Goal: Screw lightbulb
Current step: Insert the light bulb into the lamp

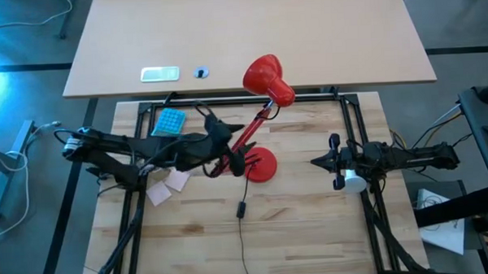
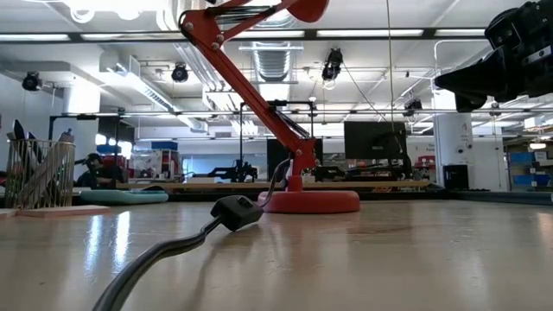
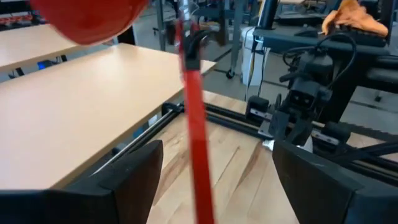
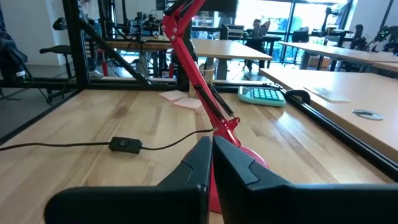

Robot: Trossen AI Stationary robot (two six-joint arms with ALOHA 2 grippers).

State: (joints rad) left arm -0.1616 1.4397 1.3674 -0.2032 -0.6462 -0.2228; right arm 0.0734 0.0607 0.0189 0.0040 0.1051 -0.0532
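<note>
The left gripper (image 3: 211, 180) stands spread wide, the red lamp arm (image 3: 198, 143) between its fingers, untouched. The right gripper (image 4: 210, 163) is pressed together, empty. No readable writing.

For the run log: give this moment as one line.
left gripper: fingers open astride red metal lamp arm | right gripper: shut, waiting at right | small white lightbulb: on table below right gripper

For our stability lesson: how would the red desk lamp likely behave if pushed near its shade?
The red desk lamp probably tips rather than slides: its long arm leans far from the round base. The shade overhangs the table edge, so it looks top-heavy. Its arm joints may fold.
</note>
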